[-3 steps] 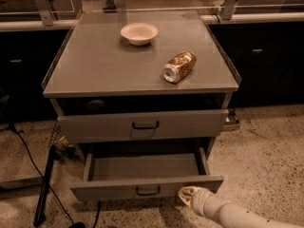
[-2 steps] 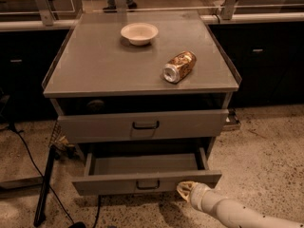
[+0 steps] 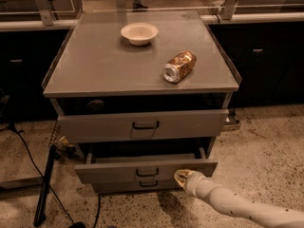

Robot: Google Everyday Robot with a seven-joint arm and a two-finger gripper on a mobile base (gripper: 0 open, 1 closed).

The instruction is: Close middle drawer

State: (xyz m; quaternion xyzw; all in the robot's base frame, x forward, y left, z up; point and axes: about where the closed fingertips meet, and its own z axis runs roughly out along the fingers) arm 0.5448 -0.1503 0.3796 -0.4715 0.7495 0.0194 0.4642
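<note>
The pale, rounded arm (image 3: pixel 237 205) enters from the lower right corner, cut off by the picture's edge. Its tool (image 3: pixel 183 177) sits at the near right end of the middle drawer (image 3: pixel 109 172), against the flat grey front. The tip shows as a yellowish blob, and I cannot tell whether it is wide or narrow.

The middle drawer stands partly pulled out. It is a shallow grey metal tray with a small dark handle (image 3: pixel 146 172) at its centre. Most of its inside lies in shadow under the drawer above. Just below it, the lowest drawer (image 3: pixel 118 186) shows only a thin strip of front.

The floor (image 3: pixel 266 146) is speckled stone. On the left, a dark cable (image 3: pixel 19 144) crosses it beside a black bar (image 3: pixel 45 189) whose lower end is hard to make out.

Above, the top drawer (image 3: pixel 95 126) has a taller front. A dark gap runs over it, with a round shape inside that is too dim to name.

The bench (image 3: pixel 104 70) has a smooth grey top with a slight sheen. A dented can (image 3: pixel 178 66) lies on its side at the right. A shallow cream bowl (image 3: pixel 139 33) stands farther back, well apart from the can.
</note>
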